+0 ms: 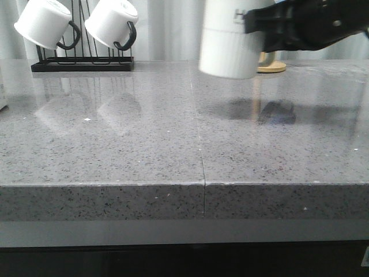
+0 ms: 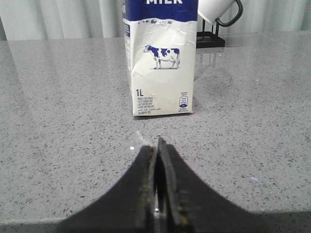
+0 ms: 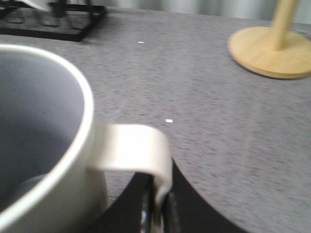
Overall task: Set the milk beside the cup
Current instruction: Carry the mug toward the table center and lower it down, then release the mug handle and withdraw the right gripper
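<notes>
**Right gripper lifts the cup over a grey stone desk; milk stands before the left gripper**

The desk [image 1: 115,156] is grey speckled stone, polished enough to mirror what stands on it. Its near edge is a thick, square slab face, and a thin seam [image 1: 199,138] runs from that edge toward the far edge, a little right of centre. The whole near half of the surface is open and flat.

In the left wrist view, the left gripper [image 2: 158,160] hovers low over the stone, its two dark curved fingers pressed together with nothing between them. Just beyond them the milk [image 2: 160,58] stands upright on the stone: a tall rectangular carton, creased white card with a blue top band, a small cow picture and "1L" print. Bare stone lies between the fingers and the carton. The front view shows only a sliver of the carton, at its left edge.

Toward the far right, the right gripper [image 1: 253,23] holds the cup [image 1: 230,43] in the air, clear of the desk, with its blurred reflection below. The cup is cream-white ceramic, ribbed on its lower half. In the right wrist view the jaws are clenched on its handle [image 3: 136,153].

Behind it stands a round wooden base [image 3: 269,51] with an upright post. At the far left edge a black wire rack [image 1: 83,60] carries two white mugs [image 1: 46,23], tilted, with black handles.
</notes>
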Controlling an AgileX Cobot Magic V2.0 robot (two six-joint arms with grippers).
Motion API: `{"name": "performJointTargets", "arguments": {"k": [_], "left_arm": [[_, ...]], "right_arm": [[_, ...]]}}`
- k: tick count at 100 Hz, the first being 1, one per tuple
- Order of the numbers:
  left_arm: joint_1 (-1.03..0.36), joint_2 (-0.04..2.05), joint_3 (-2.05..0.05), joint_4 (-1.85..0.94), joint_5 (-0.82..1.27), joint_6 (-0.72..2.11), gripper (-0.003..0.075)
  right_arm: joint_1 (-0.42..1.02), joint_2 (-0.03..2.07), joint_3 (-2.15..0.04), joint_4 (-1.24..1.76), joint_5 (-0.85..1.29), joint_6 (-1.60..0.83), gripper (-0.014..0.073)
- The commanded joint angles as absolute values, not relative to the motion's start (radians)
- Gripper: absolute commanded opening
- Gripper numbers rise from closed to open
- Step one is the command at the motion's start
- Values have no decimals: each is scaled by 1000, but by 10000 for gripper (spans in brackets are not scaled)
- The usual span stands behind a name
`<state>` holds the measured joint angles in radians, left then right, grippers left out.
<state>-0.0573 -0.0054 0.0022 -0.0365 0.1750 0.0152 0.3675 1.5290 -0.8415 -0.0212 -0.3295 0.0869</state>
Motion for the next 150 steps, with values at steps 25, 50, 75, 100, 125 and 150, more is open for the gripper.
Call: {"name": "performJointTargets", "arguments": {"k": [25, 50, 75, 100, 125, 150], "left_arm": [[-54, -37, 43, -39, 96, 11, -21], [-54, -37, 43, -39, 96, 11, -21], [-54, -37, 43, -39, 96, 11, -21], [-54, -37, 43, -39, 96, 11, -21], [-54, -37, 43, -39, 96, 11, -21], [-54, -37, 43, -39, 96, 11, -21]], "right_arm": [[382, 1613, -872, -16, -592, 78, -67], [382, 1624, -872, -16, -579, 78, -24], [382, 1632, -872, -16, -543, 78, 211], [382, 1614, -865, -16, -465, 78, 219], [382, 1498, -777, -16, -416, 78, 214], [382, 1237, -633, -16, -275, 78, 62]]}}
